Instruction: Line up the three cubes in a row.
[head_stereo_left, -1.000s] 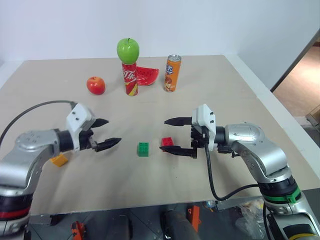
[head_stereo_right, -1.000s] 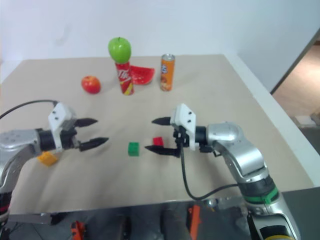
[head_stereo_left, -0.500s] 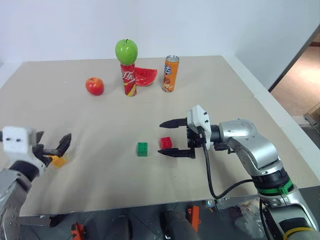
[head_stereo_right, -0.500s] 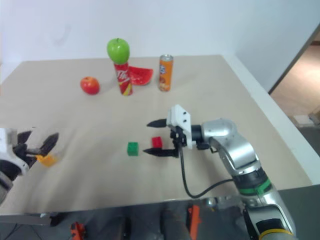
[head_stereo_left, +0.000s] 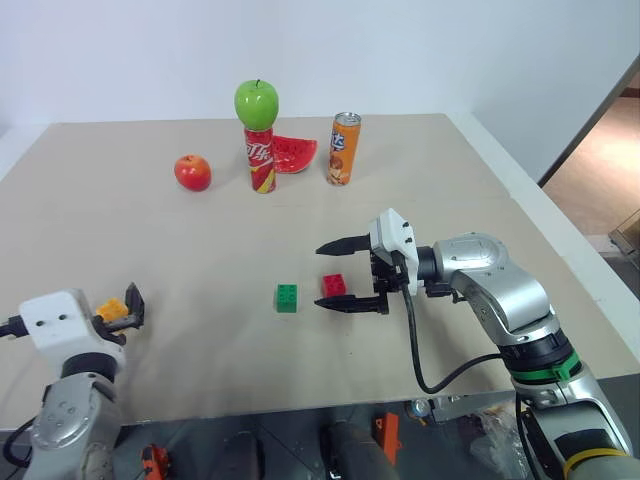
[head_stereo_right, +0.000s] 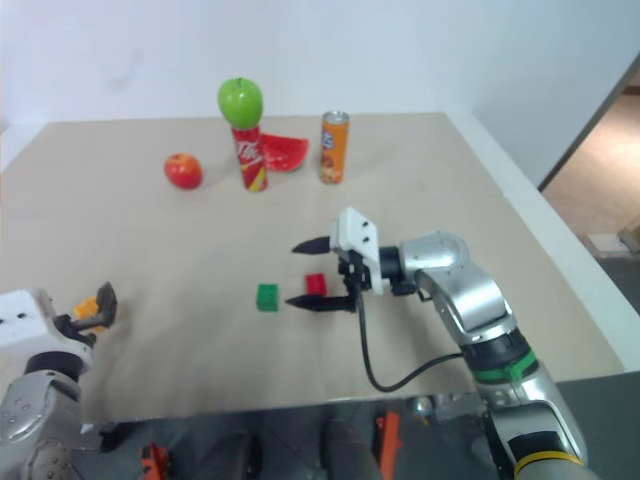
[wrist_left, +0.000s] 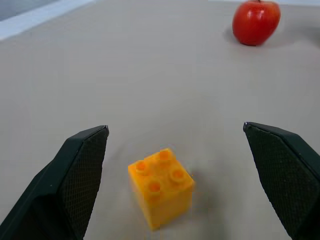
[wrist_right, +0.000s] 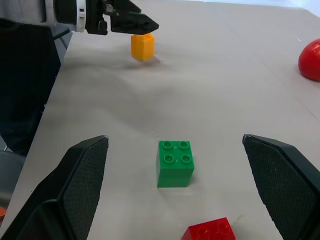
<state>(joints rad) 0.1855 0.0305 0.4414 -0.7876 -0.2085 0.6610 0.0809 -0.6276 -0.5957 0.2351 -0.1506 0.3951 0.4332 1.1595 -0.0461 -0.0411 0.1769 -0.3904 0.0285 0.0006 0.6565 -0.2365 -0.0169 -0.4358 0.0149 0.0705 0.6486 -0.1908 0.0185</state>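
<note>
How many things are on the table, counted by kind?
Cubes: 3 (red cube, green cube, yellow-orange cube)
Apples: 2 (red apple, green apple)
Soda cans: 2 (red can, orange can)
Watermelon slice: 1
Total: 8

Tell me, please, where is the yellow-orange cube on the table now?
The yellow-orange cube sits on the table's left side near the front edge, between the open fingers of the left gripper, well left of the green cube.
</note>
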